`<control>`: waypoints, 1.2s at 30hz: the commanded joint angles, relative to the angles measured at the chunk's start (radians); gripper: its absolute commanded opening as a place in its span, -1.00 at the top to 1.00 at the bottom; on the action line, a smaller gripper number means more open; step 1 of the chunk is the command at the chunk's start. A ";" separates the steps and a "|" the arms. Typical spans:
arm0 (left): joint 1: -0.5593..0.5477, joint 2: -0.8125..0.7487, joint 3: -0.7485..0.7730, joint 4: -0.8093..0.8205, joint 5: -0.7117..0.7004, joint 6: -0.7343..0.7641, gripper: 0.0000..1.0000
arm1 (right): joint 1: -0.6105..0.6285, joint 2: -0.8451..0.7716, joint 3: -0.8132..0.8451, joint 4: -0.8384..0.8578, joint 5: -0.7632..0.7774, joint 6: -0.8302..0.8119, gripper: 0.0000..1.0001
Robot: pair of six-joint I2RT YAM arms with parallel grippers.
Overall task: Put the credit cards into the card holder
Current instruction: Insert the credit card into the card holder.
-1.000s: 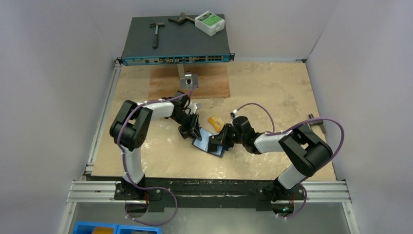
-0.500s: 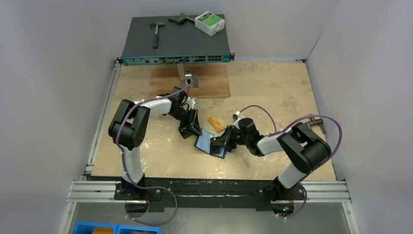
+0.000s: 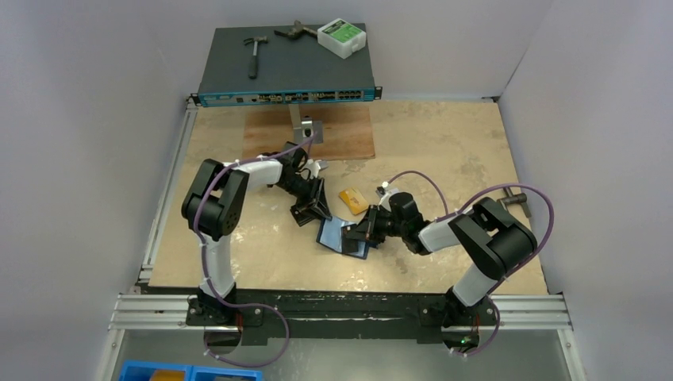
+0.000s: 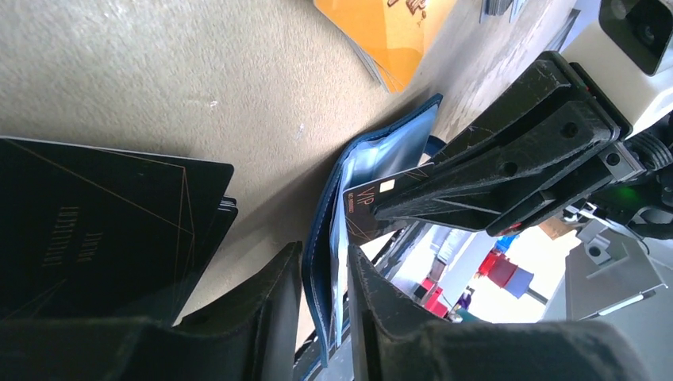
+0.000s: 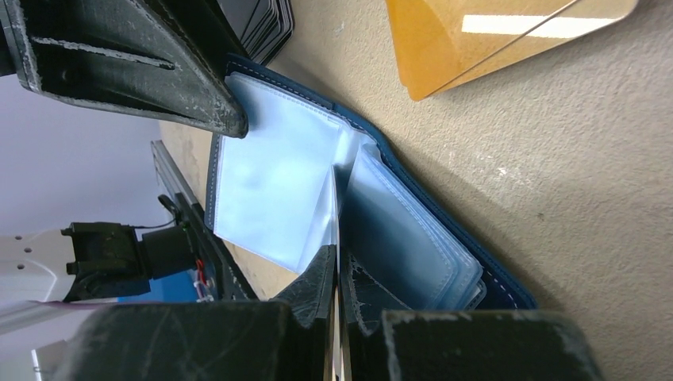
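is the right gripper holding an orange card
No, the right gripper pinches a dark card marked VIP; the orange cards lie apart from it.

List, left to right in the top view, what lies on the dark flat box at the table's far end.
hammer → dark metal tool → white box with a green label

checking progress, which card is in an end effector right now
The black VIP card, pinched by the right end effector at the open holder. The orange cards and black stack lie on the table.
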 commanded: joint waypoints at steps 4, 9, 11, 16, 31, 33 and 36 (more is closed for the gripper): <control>-0.011 0.002 0.017 -0.032 0.025 0.062 0.86 | -0.002 0.004 0.005 -0.003 -0.011 -0.044 1.00; -0.013 -0.006 -0.014 -0.043 0.008 0.102 1.00 | -0.008 -0.008 -0.005 -0.009 -0.003 -0.033 1.00; -0.012 -0.023 -0.031 -0.041 0.002 0.115 1.00 | -0.027 -0.009 -0.031 0.023 -0.011 -0.012 0.96; -0.013 -0.054 -0.072 -0.006 0.007 0.136 1.00 | -0.051 -0.005 -0.052 0.064 -0.056 0.011 0.75; -0.009 -0.095 -0.080 0.013 -0.055 0.186 1.00 | -0.055 -0.143 0.013 -0.196 -0.089 -0.097 0.54; -0.010 -0.097 -0.082 0.019 -0.057 0.182 1.00 | -0.056 -0.152 0.020 -0.209 -0.093 -0.102 0.54; -0.010 -0.100 -0.085 0.026 -0.059 0.173 1.00 | -0.055 -0.155 0.020 -0.205 -0.099 -0.096 0.56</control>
